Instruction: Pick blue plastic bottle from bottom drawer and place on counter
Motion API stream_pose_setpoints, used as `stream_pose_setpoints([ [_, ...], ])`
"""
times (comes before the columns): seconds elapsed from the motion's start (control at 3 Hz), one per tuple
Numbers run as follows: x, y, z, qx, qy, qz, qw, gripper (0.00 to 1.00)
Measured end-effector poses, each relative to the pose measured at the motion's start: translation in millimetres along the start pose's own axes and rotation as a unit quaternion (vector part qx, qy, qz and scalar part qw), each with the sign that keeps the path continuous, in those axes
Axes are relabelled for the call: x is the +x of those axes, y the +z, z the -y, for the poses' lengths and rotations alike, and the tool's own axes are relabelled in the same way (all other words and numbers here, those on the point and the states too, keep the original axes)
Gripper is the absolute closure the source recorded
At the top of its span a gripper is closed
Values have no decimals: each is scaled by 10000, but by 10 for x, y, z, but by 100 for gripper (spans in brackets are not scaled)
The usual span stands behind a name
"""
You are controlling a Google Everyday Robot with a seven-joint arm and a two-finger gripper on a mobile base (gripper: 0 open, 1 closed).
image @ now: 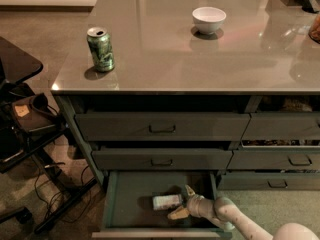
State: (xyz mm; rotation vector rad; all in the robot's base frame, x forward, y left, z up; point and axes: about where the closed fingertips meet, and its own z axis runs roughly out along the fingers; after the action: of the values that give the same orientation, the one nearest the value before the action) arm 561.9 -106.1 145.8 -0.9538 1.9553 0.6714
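Observation:
The blue plastic bottle (167,201) lies on its side on the floor of the open bottom drawer (131,196), right of the middle. My gripper (179,202) reaches into the drawer from the lower right, low over the floor. It is open, with one finger behind the bottle's right end and one in front of it. The bottle rests on the drawer floor. The counter (165,59) spreads above the drawer cabinet.
A green drink can (100,49) stands near the counter's front left corner and a white bowl (209,20) sits further back. Two shut handled drawers (161,128) are above the open one. A black side table (17,64) with cables stands at the left.

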Motion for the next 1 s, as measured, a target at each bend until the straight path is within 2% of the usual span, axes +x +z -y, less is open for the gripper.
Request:
stream_pose_setpoints([
  [0.33,3,3,-5,-3,2,0,10000,0],
  [0.67,3,3,-5,-3,2,0,10000,19],
  [1.0,3,4,-5,-3,2,0,10000,42],
])
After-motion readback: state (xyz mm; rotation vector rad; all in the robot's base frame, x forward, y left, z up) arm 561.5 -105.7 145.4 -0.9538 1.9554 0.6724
